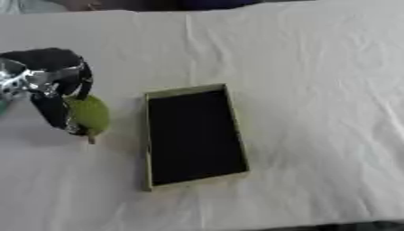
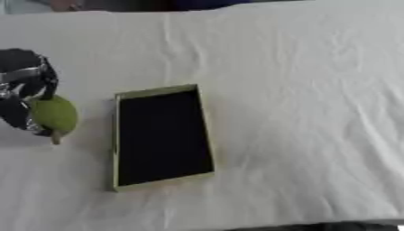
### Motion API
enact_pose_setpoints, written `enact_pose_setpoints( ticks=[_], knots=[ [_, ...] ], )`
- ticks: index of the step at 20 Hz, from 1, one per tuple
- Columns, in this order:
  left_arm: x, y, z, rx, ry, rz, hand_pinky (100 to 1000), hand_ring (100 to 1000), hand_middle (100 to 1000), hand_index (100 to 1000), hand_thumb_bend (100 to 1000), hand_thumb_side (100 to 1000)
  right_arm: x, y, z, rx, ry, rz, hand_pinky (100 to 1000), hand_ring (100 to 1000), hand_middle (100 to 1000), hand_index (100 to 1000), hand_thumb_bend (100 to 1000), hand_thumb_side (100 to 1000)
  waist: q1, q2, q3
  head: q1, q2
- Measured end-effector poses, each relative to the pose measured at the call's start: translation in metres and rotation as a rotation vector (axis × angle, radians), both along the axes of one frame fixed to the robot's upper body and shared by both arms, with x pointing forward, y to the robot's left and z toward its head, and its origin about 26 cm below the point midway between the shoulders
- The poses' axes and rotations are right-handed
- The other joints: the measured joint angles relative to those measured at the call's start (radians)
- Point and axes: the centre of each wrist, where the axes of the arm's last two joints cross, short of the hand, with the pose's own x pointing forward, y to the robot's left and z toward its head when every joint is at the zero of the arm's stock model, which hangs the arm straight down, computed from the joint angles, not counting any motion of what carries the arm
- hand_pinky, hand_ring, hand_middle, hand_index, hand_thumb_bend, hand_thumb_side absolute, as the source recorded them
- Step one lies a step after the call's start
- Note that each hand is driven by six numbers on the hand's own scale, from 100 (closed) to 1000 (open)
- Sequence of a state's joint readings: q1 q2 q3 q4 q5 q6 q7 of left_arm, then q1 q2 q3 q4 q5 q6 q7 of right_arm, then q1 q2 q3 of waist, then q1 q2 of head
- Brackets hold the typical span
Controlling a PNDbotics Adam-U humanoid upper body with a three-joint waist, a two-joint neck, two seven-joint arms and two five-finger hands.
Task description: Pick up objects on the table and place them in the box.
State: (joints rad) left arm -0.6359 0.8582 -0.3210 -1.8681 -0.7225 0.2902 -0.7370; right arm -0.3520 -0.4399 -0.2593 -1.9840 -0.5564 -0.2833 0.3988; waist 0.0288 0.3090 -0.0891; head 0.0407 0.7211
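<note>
Here your left hand (image 1: 49, 85) has its fingers curled round the green pear-shaped object (image 1: 89, 113), which sits on the hand's right side; beyond that, further right, the box (image 1: 147, 149) lies open, apart from both.

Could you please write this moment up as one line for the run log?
left hand: curled round green pear-like fruit, left of box | box: dark inside, nothing visible in it | right hand: not in view | white cloth
</note>
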Motion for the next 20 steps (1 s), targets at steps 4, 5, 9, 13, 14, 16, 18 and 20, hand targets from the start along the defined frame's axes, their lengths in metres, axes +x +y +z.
enact_pose_setpoints(
  ticks=[4,5,9,13,14,16,18,20],
  knots=[
    [-0.018,-0.019,0.031,-0.014,-0.141,-0.117,201,329,248,420,667,100,0.000,0.000,0.000,0.001,0.003,0.000,860,756,613,832,100,589,0.001,-0.003,0.001,0.003,0.007],
    [-0.020,-0.025,0.037,-0.017,-0.167,-0.148,202,330,250,423,661,100,0.000,0.000,0.000,0.001,0.004,0.000,860,756,613,832,100,589,0.002,-0.005,0.001,0.005,0.007],
    [-0.027,-0.052,0.053,-0.021,-0.215,-0.294,208,334,256,431,653,100,0.000,0.000,0.000,-0.001,0.007,0.001,861,756,613,832,100,584,0.003,-0.012,0.000,0.011,0.008],
    [-0.031,-0.079,0.062,-0.022,-0.217,-0.409,217,339,266,455,616,100,0.000,0.000,0.000,-0.001,0.008,0.001,861,756,613,832,100,590,0.003,-0.012,0.002,0.011,0.008],
    [-0.032,-0.085,0.061,-0.029,-0.209,-0.432,217,339,267,459,613,100,0.000,0.000,0.000,-0.001,0.009,0.002,861,756,613,832,100,590,0.003,-0.012,0.002,0.011,0.008],
    [-0.033,-0.097,0.059,-0.046,-0.189,-0.470,217,339,270,467,604,100,0.000,0.000,0.000,-0.001,0.009,0.002,862,756,613,832,100,590,0.002,-0.012,0.002,0.011,0.008],
    [-0.034,-0.108,0.054,-0.063,-0.159,-0.505,217,339,270,468,591,100,0.000,0.001,-0.001,0.001,0.011,0.004,862,756,613,832,100,590,0.002,-0.012,0.000,0.011,0.008],
    [-0.036,-0.119,0.048,-0.076,-0.123,-0.536,218,339,270,468,579,100,0.000,0.001,-0.001,0.004,0.012,0.005,862,756,613,833,100,591,0.002,-0.012,-0.002,0.012,0.008]
  ],
)
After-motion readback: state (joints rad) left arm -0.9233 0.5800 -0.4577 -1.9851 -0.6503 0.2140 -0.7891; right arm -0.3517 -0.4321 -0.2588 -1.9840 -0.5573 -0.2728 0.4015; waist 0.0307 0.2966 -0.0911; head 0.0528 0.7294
